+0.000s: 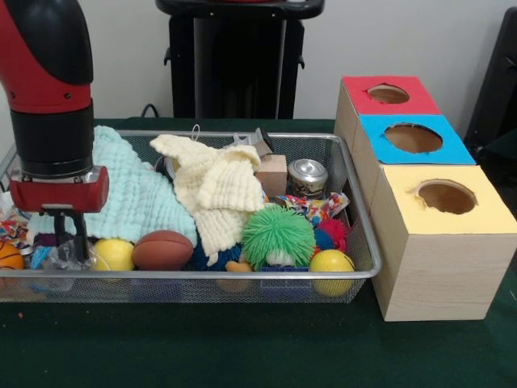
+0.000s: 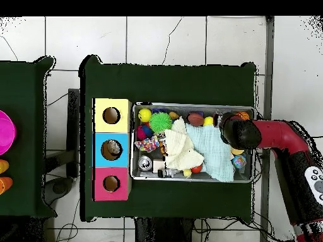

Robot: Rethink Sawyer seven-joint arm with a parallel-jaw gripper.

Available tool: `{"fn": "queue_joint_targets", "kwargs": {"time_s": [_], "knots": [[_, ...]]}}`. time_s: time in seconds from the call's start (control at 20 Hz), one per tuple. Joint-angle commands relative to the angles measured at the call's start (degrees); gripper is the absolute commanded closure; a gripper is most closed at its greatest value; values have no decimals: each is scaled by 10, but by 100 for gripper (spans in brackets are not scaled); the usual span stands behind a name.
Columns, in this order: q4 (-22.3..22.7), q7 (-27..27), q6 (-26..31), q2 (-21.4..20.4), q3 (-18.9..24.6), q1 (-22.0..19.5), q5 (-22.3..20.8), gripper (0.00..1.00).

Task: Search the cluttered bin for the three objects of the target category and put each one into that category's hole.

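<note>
Nearest the front camera, across the bottom of the frame, the dark green table cover is seen. Just behind it, filling the lower left and centre, the cluttered bin of silver wire mesh is placed; in the overhead view the same bin is found at mid-frame, right of the boxes.

Along the bin's near rim, from left to right in the front view, an orange ball, a yellow ball, a brown football, a green spiky ball and a second yellow ball are lined up. At the lower left, the gripper is lowered into the bin beside the first yellow ball; two dark fingers are seen hanging down with a narrow gap between them, and whether anything is pinched cannot be told.

Further back, a pale green cloth is spread on the left and a cream cloth is draped over the middle. Behind these, a wooden block and a silver can are set near the far rim.

At the right of the frame, three boxes are ranged front to back: a yellow-topped box, a blue-topped box and a red-topped box, each with a round hole in its top.

At the upper left, the red and black arm is seen holding still.
</note>
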Motion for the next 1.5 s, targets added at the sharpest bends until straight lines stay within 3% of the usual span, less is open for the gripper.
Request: {"fn": "queue_joint_targets", "kwargs": {"time_s": [0.05, 0.35, 0.65, 0.8, 1.15, 1.5], "knots": [[-2, -151, -3, 37, -11, -9, -32, 100], [24, -116, 1, 4, -23, 6, -30, 100], [146, -17, 69, -151, -30, 33, 56, 100], [174, 34, 81, -189, -41, 56, 91, 100], [238, 196, 33, -234, -132, 169, 142, 100], [284, 293, -22, -266, -225, 275, 192, 100]]}}
